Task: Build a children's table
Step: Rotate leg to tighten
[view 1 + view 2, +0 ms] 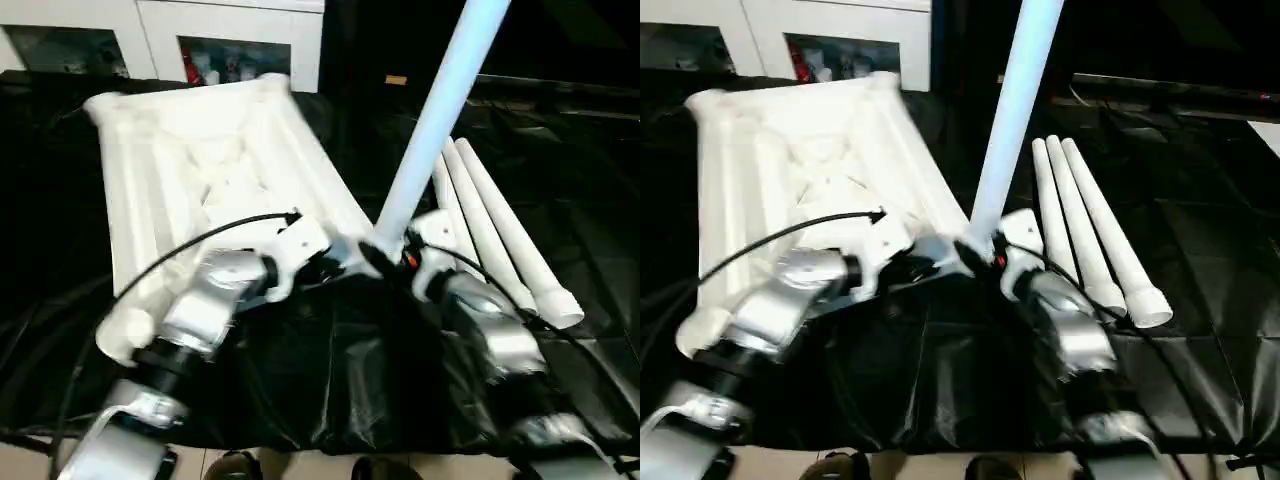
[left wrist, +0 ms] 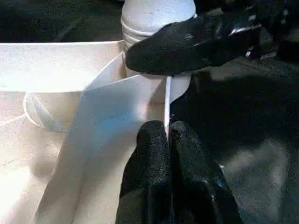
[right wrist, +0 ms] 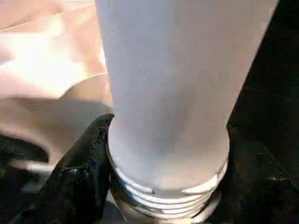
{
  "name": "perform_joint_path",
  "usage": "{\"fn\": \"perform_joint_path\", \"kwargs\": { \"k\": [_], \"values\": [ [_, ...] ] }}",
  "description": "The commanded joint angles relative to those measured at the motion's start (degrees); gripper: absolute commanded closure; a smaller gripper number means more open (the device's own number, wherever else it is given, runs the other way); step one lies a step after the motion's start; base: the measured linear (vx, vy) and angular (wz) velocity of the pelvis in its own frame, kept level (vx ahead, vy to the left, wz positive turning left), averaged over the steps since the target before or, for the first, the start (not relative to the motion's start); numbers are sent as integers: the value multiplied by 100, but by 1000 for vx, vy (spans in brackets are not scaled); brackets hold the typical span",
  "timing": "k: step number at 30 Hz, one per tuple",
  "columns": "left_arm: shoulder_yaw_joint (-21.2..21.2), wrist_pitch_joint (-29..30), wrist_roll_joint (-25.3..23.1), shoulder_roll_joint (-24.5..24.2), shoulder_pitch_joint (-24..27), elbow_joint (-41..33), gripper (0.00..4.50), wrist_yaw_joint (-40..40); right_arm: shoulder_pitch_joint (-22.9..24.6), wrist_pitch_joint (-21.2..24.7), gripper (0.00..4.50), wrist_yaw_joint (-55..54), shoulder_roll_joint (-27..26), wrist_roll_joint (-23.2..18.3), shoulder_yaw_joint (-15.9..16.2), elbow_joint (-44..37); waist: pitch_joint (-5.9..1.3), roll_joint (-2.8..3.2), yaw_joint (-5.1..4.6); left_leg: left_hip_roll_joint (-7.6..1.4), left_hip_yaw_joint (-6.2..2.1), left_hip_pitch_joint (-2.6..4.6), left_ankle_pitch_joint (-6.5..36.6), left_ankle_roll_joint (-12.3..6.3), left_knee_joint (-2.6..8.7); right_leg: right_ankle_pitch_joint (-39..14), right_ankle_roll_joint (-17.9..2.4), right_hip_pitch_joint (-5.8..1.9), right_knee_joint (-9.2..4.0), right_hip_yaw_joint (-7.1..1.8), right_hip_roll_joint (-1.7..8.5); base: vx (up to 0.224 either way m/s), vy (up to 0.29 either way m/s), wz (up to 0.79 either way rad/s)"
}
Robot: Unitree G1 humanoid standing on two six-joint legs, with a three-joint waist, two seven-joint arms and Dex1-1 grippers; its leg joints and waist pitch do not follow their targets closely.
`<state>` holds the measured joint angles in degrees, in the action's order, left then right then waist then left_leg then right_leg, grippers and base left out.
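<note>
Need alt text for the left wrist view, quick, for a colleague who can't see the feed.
The left gripper is shut on the thin white rim of the table top at a corner. Just beyond, one black finger of the right gripper lies across the ribbed end of a white leg at that corner.

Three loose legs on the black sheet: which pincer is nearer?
Right. The right pincer, gripping the upright leg, is just beside the three loose legs; the left pincer pinches the tabletop's rim, farther away.

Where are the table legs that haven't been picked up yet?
Three spare legs lie side by side on the black cloth on the robot's right, just beyond the right gripper and the raised leg it holds.
</note>
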<state>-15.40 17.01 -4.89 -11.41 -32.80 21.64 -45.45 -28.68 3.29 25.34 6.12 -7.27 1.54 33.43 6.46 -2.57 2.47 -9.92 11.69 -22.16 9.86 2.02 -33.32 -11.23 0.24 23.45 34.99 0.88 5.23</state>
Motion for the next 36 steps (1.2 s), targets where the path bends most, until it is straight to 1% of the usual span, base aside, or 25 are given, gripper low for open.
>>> {"fn": "perform_joint_path", "kwargs": {
  "k": [1, 2, 4, 5, 7, 8, 10, 12, 13, 14, 15, 16, 17, 20, 21, 22, 23, 25, 26, 27, 30, 31, 33, 34, 36],
  "values": [
    [-177, -100, 201, 395, -37, -269, 450, 99, 11, 79, 174, -29, -277, 7, 207, 310, -374, 0, 31, -284, -141, 98, 1100, -192, 427, -833, -1288, -198, -410, -175, 276, 0, 0, 0],
    [-211, -118, 198, 419, -12, -295, 450, 89, 2, 40, 174, -42, -304, 49, 241, 315, -379, -2, 37, -283, -140, 93, 1029, -236, 420, -714, -1294, -212, -399, -172, 274, 0, 0, 0],
    [-288, -136, 185, 451, 78, -374, 450, 2, -9, -73, 104, 92, -397, 32, 243, 313, -397, 2, 48, -280, -128, 87, 735, -420, 394, -205, -1397, -231, -346, -161, 262, 0, 0, 0],
    [-327, -143, 159, 444, 117, -404, 450, -29, -10, -149, 101, 159, -431, 37, 249, 285, -395, 4, 49, -283, -124, 89, 693, -482, 391, -103, -1448, -232, -339, -159, 261, 0, 0, 0],
    [-359, -138, 143, 414, 153, -445, 450, -62, -6, -185, 82, 284, -445, -11, 263, 224, -387, 11, 53, -289, -117, 103, 765, -517, 394, -168, -1487, -224, -353, -160, 260, 0, 0, 0],
    [-372, -158, 157, 392, 174, -469, 450, -112, -3, -217, 82, 318, -412, -14, 267, 190, -389, -11, 56, -294, -120, 102, 807, -511, 397, -278, -1483, -231, -356, -158, 264, 0, 0, 0],
    [-401, -178, 191, 343, 213, -521, 450, -219, 3, -257, 55, 416, -332, -31, 263, 131, -379, 3, 60, -299, -120, 112, 922, -474, 410, -483, -1455, -218, -382, -161, 265, 0, 0, 0],
    [-422, -208, 209, 305, 233, -552, 450, -293, 12, -261, 55, 500, -280, -52, 256, 88, -378, 2, 59, -306, -122, 109, 958, -455, 414, -558, -1437, -218, -386, -165, 268, 0, 0, 0],
    [-435, -275, 337, 160, 279, -670, 450, -612, 71, -224, 55, 908, -46, -133, 279, -99, -376, 6, 65, -308, -121, 113, 963, -437, 418, -596, -1421, -209, -390, -167, 267, 0, 0, 0],
    [-439, -324, 376, 80, 282, -699, 450, -754, 121, -220, 55, 1156, 100, -156, 326, -209, -394, -5, 88, -305, -125, 114, 929, -463, 402, -537, -1405, -234, -376, -165, 273, 0, 0, 0],
    [-443, -360, 400, 13, 277, -713, 450, -870, 170, -219, 55, 1394, 232, -173, 371, -304, -383, 2, 103, -308, -117, 109, 861, -523, 396, -376, -1413, -224, -367, -166, 260, 0, 0, 0],
    [-449, -374, 406, -23, 271, -712, 450, -939, 206, -211, 55, 1558, 313, -191, 397, -364, -387, -1, 106, -304, -112, 108, 801, -560, 394, -294, -1426, -220, -355, -163, 250, 0, 0, 0],
    [-457, -386, 414, -64, 266, -710, 450, -1014, 246, -194, 55, 1727, 394, -217, 425, -430, -385, -2, 106, -304, -109, 112, 821, -577, 395, -304, -1437, -215, -363, -162, 246, 0, 0, 0],
    [-484, -459, 429, -219, 252, -680, 450, -1299, 411, -107, 55, 2365, 710, -342, 536, -696, -366, -7, 130, -314, -115, 119, 951, -564, 404, -537, -1427, -209, -392, -166, 259, 0, 0, 0],
    [-499, -530, 443, -360, 248, -648, 450, -1518, 547, -4, 55, 2800, 942, -449, 623, -928, -367, 0, 131, -320, -114, 116, 981, -543, 409, -600, -1421, -201, -386, -169, 266, 0, 0, 0],
    [-498, -562, 458, -451, 250, -633, 450, -1661, 636, 87, 55, 3091, 1086, -529, 668, -1086, -376, -9, 152, -313, -126, 112, 987, -553, 403, -641, -1391, -226, -389, -163, 274, 0, 0, 0],
    [-496, -569, 462, -476, 251, -631, 450, -1702, 659, 113, 55, 3172, 1124, -550, 677, -1129, -370, -13, 150, -317, -121, 107, 986, -577, 404, -618, -1375, -221, -387, -170, 264, 0, 0, 0],
    [-486, -622, 485, -590, 247, -606, 450, -1864, 757, 194, 81, 3503, 1294, -637, 726, -1306, -381, -13, 155, -323, -122, 110, 898, -610, 398, -481, -1426, -212, -367, -162, 268, 0, 0, 0],
    [-487, -635, 515, -643, 243, -587, 450, -1966, 805, 241, 81, 3661, 1382, -690, 750, -1390, -374, -11, 161, -321, -119, 109, 867, -624, 395, -438, -1463, -210, -364, -164, 273, 0, 0, 0],
    [-484, -675, 527, -702, 234, -547, 450, -2066, 857, 263, 89, 3824, 1472, -730, 781, -1474, -371, -22, 167, -316, -116, 103, 880, -629, 391, -461, -1482, -214, -368, -165, 276, 0, 0, 0],
    [-463, -787, 529, -835, 178, -386, 450, -2302, 968, 325, 116, 4170, 1676, -751, 885, -1644, -368, -22, 172, -326, -117, 111, 924, -621, 396, -580, -1489, -201, -373, -163, 279, 0, 0, 0],
    [-457, -823, 525, -867, 148, -324, 450, -2355, 992, 350, 122, 4240, 1718, -754, 912, -1677, -357, -36, 174, -321, -117, 106, 935, -624, 397, -624, -1474, -199, -385, -163, 279, 0, 0, 0],
    [-456, -889, 543, -911, 95, -227, 450, -2450, 1037, 475, 136, 4371, 1785, -803, 948, -1778, -355, -34, 188, -326, -115, 118, 975, -589, 403, -728, -1458, -191, -389, -168, 283, 0, 0, 0],
    [-456, -889, 543, -911, 95, -227, 450, -2450, 1037, 475, 136, 4371, 1785, -803, 948, -1778, -357, -32, 193, -328, -116, 124, 977, -584, 402, -745, -1453, -187, -390, -168, 285, 0, 0, 0],
    [-454, -947, 560, -940, 33, -119, 450, -2518, 1102, 504, 162, 4476, 1817, -780, 1025, -1859, -358, -39, 216, -328, -114, 123, 963, -560, 399, -751, -1444, -186, -386, -171, 290, 0, 0, 0]
  ]
}}
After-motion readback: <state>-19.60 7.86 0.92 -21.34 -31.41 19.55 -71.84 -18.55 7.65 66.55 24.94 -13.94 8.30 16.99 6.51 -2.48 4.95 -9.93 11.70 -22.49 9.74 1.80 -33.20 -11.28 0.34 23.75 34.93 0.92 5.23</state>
